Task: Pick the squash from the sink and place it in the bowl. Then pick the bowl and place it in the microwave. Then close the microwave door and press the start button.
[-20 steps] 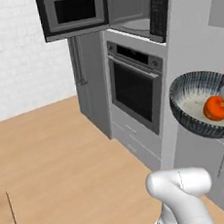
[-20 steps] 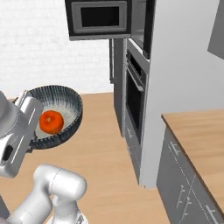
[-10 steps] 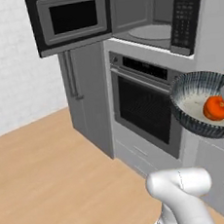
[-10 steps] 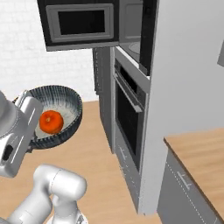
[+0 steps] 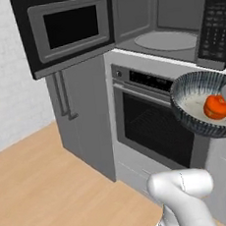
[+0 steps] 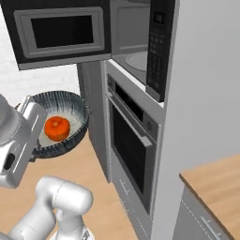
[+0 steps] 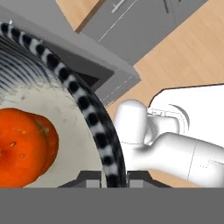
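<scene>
1. Fingers [image 7: 109, 176]: clamped on the rim of the bowl [image 7: 94, 118], one tip either side, at 6 o'clock in the hand view.
2. Bowl [image 5: 196, 107]: held aloft, tilted, beside the wall oven [image 5: 156, 125].
3. Squash [image 5: 216, 107]: lying inside the bowl, at 3 o'clock in the left base view.
4. Microwave [image 5: 167, 25]: above the oven, cavity exposed, turntable [image 5: 166, 41] bare.
5. Microwave door [image 5: 66, 28]: swung open, at 11 o'clock.
</scene>
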